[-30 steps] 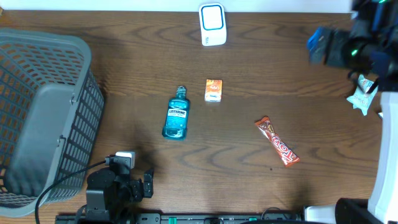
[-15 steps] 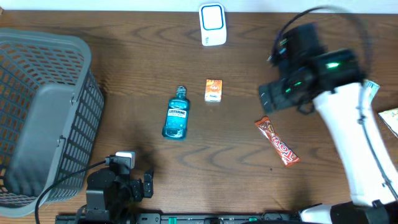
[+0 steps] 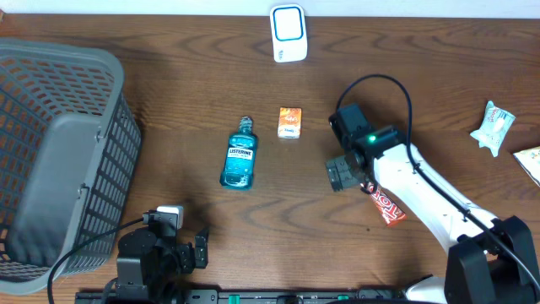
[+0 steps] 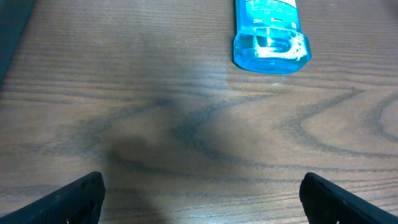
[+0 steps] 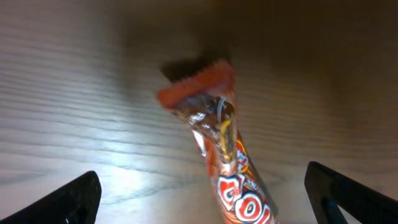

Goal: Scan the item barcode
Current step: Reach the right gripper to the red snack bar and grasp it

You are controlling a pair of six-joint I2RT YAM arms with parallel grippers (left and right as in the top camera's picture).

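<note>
Left gripper (image 4: 202, 200): far left of the candy bar (image 5: 219, 149), beyond the mouthwash bottle (image 3: 239, 155), jaws spread, empty. Candy bar lies flat on the table (image 3: 169, 101), its crimped end below my right gripper (image 5: 205, 198), whose jaws stand wide apart, holding nothing. I judge it light, with a slick, crinkly wrapper and a bar inside that is liable to snap; best pinched gently across the narrow middle, not the crimp.
</note>
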